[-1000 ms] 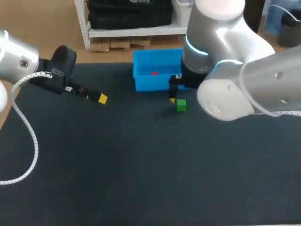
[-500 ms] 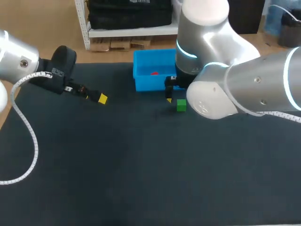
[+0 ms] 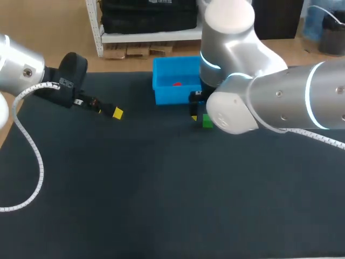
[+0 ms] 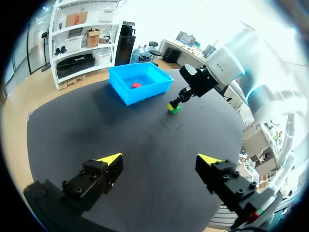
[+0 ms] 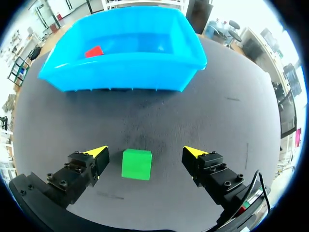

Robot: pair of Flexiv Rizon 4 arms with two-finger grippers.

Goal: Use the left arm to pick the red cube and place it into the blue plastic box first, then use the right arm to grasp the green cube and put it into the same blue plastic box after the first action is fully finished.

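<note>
The right pincer stood wide open over the small green cube, which sat on the black table inside the pincer's gap, touched on neither side, just in front of the blue plastic box. The small red cube lay inside that box. The left pincer hung open and empty, well apart.

- Green cube sits between the right pincer's spread fingers, gaps either side.
- Blue box wall blocks ahead, bare tabletop strip between.
</note>
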